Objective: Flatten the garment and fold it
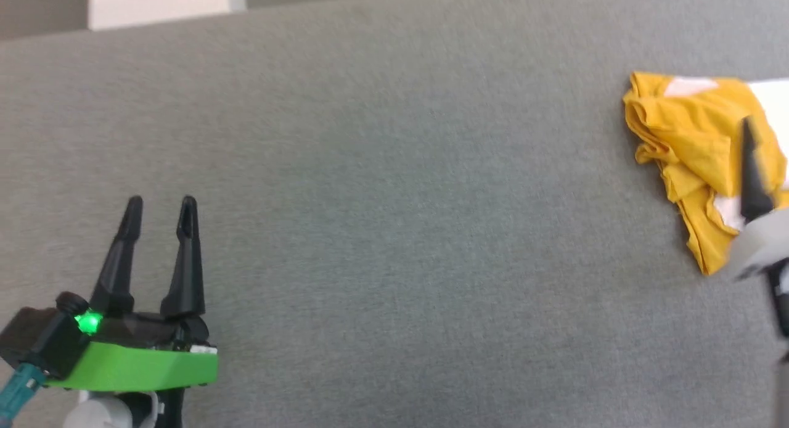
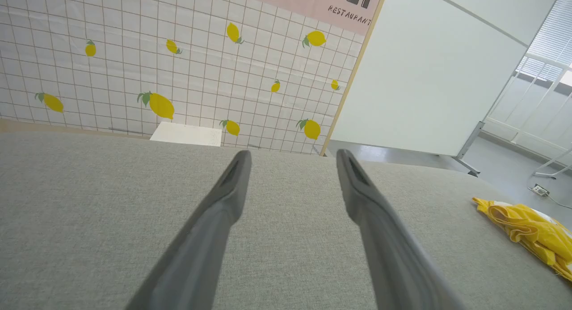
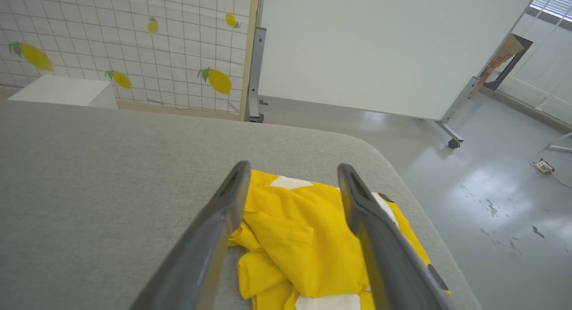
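Spread wide and empty, the right gripper [image 3: 292,168] hangs over the crumpled yellow T-shirt [image 3: 295,238] by the grey fabric surface's [image 3: 89,189] right edge, seemingly poised to grasp it. The left gripper [image 1: 161,201] hovers unclenched, well apart.

Your left tool [image 1: 161,201] sits lower left, fingers spread above the grey counter [image 1: 394,200]. The crumpled yellow shirt [image 1: 684,138] lies far right, your right tool [image 1: 751,163] over it.

The garment [image 1: 684,144] lies on the table [image 1: 394,200] at the frame's right edge. The left gripper [image 1: 161,201] is at lower left, well apart. The right gripper [image 3: 293,168] hangs above the garment, at lower centre of its wrist view.
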Motion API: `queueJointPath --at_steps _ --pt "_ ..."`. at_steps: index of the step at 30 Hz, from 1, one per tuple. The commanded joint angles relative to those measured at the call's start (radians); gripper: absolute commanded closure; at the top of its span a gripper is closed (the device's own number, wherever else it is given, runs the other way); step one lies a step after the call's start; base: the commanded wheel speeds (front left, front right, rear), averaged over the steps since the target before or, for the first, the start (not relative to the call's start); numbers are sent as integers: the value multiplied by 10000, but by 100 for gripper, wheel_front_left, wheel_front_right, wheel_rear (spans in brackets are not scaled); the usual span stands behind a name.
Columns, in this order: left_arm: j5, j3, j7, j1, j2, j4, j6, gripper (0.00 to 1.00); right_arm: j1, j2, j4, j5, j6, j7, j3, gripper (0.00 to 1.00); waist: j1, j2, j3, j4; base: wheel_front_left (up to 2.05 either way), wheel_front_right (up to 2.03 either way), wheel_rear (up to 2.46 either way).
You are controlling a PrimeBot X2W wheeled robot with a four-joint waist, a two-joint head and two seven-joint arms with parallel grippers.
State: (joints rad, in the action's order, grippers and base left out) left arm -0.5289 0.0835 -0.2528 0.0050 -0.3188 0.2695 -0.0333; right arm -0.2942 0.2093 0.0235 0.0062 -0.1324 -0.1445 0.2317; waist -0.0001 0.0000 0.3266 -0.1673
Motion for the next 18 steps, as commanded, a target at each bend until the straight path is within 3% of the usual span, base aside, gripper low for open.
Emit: queueJointPath --at_steps 1,8,18 --pt "66 -34 -77 159 109 -89 -33 0 324 -339 208 -63 17 215 -188 0 1 0 -913 698 0 0 0" --pt "466 -37 -86 602 429 -557 -106 0 1466 -1373 1060 -573 17 1095 -844 0 1 0 -1593 1128 0 0 0" --pt "1152 53 -88 1098 930 -1302 -121 0 2948 -1586 1362 -556 17 2158 -1060 0 1 0 -2133 1540 0 0 0"
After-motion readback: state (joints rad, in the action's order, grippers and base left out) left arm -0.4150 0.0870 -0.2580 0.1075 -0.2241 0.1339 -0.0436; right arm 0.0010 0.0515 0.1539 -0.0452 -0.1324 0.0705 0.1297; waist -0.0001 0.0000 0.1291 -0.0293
